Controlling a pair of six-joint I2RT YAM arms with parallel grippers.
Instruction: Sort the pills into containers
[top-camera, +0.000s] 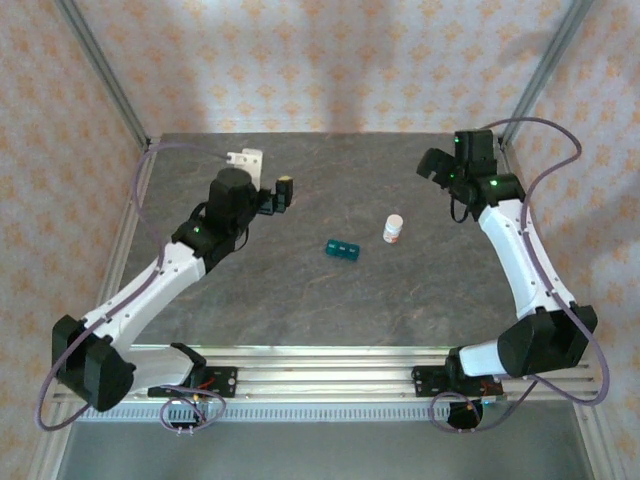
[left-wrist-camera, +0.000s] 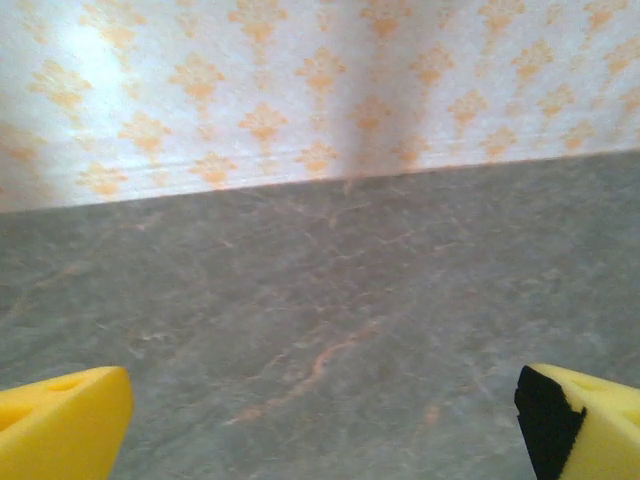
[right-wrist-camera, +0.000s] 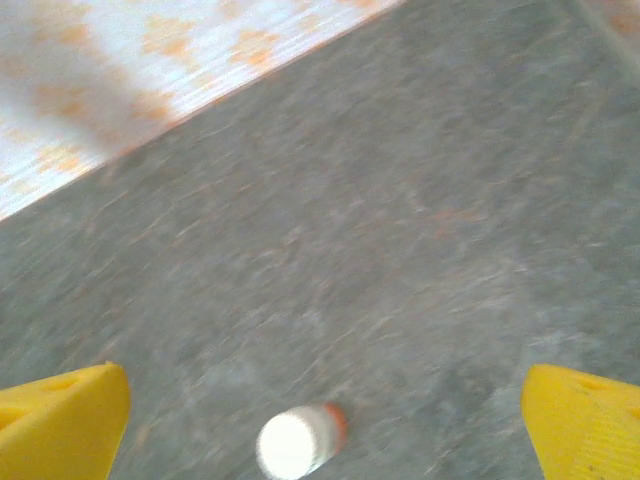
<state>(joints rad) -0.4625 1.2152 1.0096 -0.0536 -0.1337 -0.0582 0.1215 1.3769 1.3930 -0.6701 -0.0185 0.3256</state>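
The job looks to be at its very start. The teal pill box (top-camera: 343, 249) lies flat near the middle of the table (top-camera: 300, 310), its lids apparently shut, though that is too small to tell for sure. A small white bottle (top-camera: 393, 229) with a white cap and a reddish label stands just beside it, on its right and slightly farther back, not touching it. The pills are most likely inside that bottle.

The left claw (left-wrist-camera: 322, 420) hangs over bare table to the left of the box and well apart from it. Its yellow fingers are spread wide and hold nothing. The right claw (right-wrist-camera: 325, 410) is raised near the far right corner, also spread wide and empty, and its camera looks down on the bottle between its fingers.

The step in hand seems to be the approach. Next, the right arm probably needs to drop down and close around the bottle. The left arm would have to come in toward the box to steady it or lift a lid. Both things are small and light, so a careless nudge could tip the bottle or slide the box.
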